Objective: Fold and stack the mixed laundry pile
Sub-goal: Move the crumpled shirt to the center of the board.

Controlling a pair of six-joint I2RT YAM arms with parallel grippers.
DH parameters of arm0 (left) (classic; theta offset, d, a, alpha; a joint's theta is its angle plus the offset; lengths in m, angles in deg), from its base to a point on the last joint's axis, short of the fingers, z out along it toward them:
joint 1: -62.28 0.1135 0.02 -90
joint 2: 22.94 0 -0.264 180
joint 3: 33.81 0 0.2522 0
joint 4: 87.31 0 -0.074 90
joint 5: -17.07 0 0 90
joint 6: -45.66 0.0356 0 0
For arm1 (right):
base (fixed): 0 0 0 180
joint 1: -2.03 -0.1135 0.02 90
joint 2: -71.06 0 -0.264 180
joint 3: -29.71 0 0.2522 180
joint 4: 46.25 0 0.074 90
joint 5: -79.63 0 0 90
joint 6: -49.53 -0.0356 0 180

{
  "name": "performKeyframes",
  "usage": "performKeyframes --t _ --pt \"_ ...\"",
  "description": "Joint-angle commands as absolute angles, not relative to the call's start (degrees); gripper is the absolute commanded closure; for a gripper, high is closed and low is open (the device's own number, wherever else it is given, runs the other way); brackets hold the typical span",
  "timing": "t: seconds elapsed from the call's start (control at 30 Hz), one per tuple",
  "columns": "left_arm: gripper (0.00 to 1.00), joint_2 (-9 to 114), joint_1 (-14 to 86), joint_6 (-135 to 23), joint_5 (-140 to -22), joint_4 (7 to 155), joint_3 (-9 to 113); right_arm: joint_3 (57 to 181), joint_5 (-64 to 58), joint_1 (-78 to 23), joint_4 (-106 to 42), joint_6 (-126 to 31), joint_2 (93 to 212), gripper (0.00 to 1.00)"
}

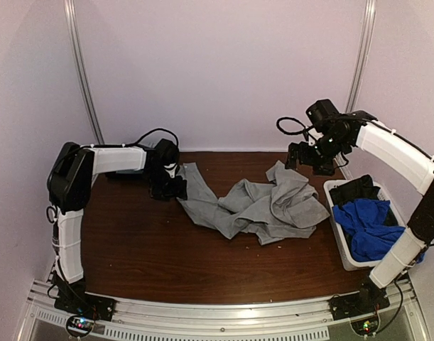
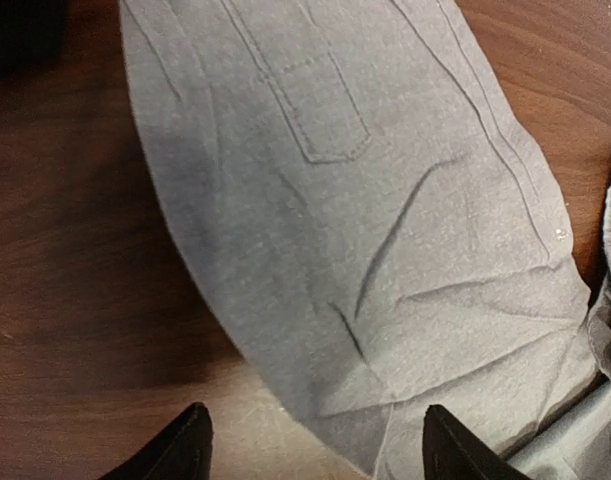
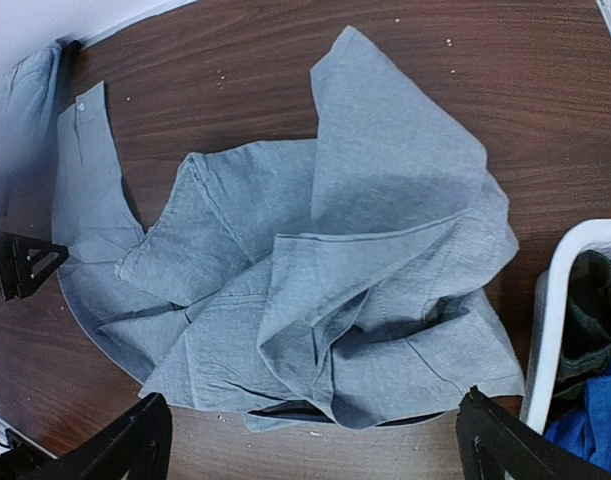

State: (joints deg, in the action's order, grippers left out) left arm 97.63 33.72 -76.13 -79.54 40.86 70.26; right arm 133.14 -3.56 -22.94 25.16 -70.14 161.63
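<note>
A crumpled light grey garment (image 1: pixel 259 206) lies spread across the middle of the brown table. My left gripper (image 1: pixel 175 188) sits at its left end, open. In the left wrist view a flat grey panel with a stitched pocket (image 2: pixel 365 220) crosses the middle and right of the frame, and its rounded hem lies below the gap of the left gripper (image 2: pixel 310 445); nothing is gripped. My right gripper (image 1: pixel 309 160) hangs raised at the back right, open and empty. From the right wrist view the bunched grey cloth (image 3: pixel 315 270) lies below and beyond the right gripper (image 3: pixel 315 440).
A white plastic bin (image 1: pixel 342 241) stands at the table's right edge, holding a royal-blue piece (image 1: pixel 369 224) and a dark piece (image 1: pixel 355 190). The bin's rim (image 3: pixel 555 300) shows close to the garment's right side. White walls enclose the back and sides.
</note>
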Motion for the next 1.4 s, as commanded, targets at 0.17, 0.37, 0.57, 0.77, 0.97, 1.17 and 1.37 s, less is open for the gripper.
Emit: performKeyframes --t 0.17,0.37,0.57,0.77,0.97,1.17,1.37 --pt "0.57 103.13 32.27 -79.18 -78.95 37.45 74.82 129.35 2.09 -21.82 23.18 -68.09 157.49 0.00" --pt "1.00 85.55 42.25 -82.82 -74.99 39.28 57.86 129.21 7.05 -22.40 18.11 -68.46 159.29 0.02" --pt "1.00 62.01 55.82 -78.25 -74.58 34.21 44.91 134.26 12.15 -25.19 14.36 -68.50 166.09 0.05" --pt "1.00 51.96 41.35 -70.22 -94.43 37.70 40.99 138.30 15.59 -25.40 12.65 -68.90 169.59 0.05" --pt "1.00 53.14 11.55 -61.85 -92.49 38.65 55.53 133.71 16.26 -23.26 12.62 -68.06 166.86 0.04" --pt "0.98 69.06 -1.90 -53.01 -89.96 32.27 83.25 128.14 18.79 -19.81 10.57 -68.00 163.97 0.04" --pt "0.34 70.83 -0.10 -52.47 -80.17 30.17 84.96 127.99 19.40 -19.55 11.05 -66.55 164.79 0.05"
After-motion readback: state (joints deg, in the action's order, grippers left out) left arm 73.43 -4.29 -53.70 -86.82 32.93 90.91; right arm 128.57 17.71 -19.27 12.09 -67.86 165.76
